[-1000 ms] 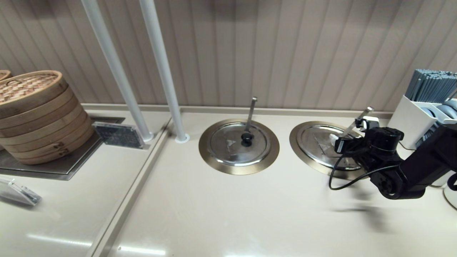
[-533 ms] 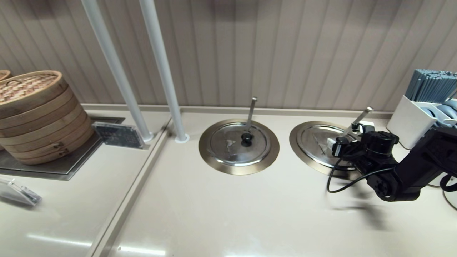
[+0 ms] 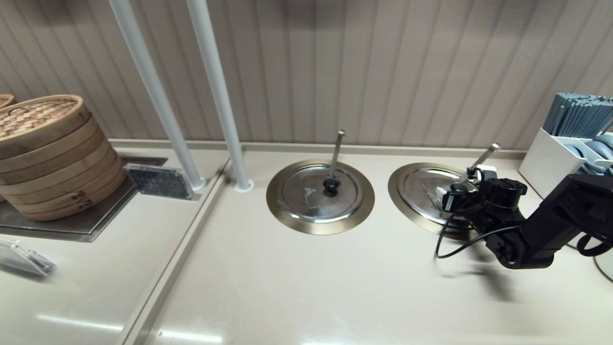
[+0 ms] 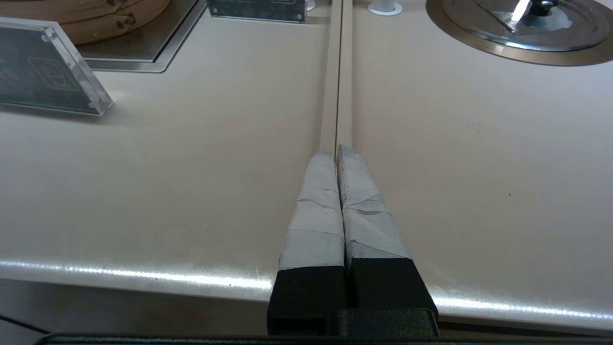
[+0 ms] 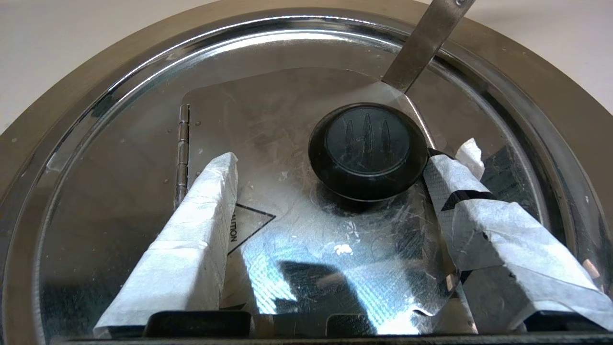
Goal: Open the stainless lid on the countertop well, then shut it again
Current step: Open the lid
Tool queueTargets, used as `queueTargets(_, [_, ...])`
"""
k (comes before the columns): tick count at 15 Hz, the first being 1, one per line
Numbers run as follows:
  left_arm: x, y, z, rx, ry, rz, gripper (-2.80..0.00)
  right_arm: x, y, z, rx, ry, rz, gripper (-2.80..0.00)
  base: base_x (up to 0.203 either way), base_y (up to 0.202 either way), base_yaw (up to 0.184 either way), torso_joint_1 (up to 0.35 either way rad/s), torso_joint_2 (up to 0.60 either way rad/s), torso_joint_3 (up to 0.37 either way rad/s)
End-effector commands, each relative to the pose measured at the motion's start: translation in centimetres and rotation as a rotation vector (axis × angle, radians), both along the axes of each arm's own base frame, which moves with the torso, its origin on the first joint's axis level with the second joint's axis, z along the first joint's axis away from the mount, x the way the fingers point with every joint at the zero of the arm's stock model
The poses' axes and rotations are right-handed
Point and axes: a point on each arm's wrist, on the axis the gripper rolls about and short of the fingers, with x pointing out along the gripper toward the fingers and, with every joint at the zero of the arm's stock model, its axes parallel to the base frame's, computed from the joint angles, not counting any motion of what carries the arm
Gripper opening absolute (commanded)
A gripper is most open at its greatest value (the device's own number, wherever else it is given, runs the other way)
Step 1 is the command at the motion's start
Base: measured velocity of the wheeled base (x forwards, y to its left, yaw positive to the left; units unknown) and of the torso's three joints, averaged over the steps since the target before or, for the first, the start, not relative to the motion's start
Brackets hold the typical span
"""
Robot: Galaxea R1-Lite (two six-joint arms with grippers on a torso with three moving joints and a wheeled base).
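1. The stainless lid [image 3: 433, 194] sits flat on the countertop well [image 3: 401, 197], on the right side of the counter [image 3: 306, 282], so the well is closed
2. The bronze ring of the well shows all around the lid in the right wrist view
3. The lid has a small black knob [image 5: 368, 151] near its middle
4. A long ladle handle [image 3: 481, 160] sticks up from the lid and leans a lot to the right
5. In the right wrist view the handle [image 5: 424, 43] comes out just behind the knob
6. The right gripper [image 5: 330, 184] is low over the lid, right by the knob
7. Its 2 taped fingers [image 5: 191, 239] are spread wide apart
8. 1 finger is right next to the knob, and it may be touching it
9. The other finger is well away from the knob, near the little hinge [image 5: 182, 143] on the lid
10. The knob is not squeezed between the fingers
11. The left gripper [image 4: 337, 149] rests far from the lid, low over the front edge of the counter
12. Its 2 fingers are pressed together and hold nothing
13. A twin lid [image 3: 320, 192] sits on another well to the left, with a ladle handle that stands almost straight up
14. Bamboo steamers [image 3: 45, 153] are stacked far to the left
15. A white holder [image 3: 558, 163] with grey sticks stands far to the right
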Motion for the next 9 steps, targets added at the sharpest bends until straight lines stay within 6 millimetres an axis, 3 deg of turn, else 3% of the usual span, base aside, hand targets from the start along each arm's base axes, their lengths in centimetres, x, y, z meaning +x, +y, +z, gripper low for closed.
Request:
queueTargets(1, [0.0, 0.0, 0.0, 0.000, 0.001, 0.000, -2.80, 0.6, 0.0, -0.4, 0.000, -0.009, -0.004, 0.00, 0.000, 0.000, 0.000, 0.000, 0.00, 0.000])
queueTargets(9, [0.0, 0.0, 0.0, 0.000, 0.001, 0.000, -2.80, 2.3, -0.6, -0.5, -0.007, -0.050, -0.022, 0.00, 0.000, 0.000, 0.000, 0.000, 0.00, 0.000])
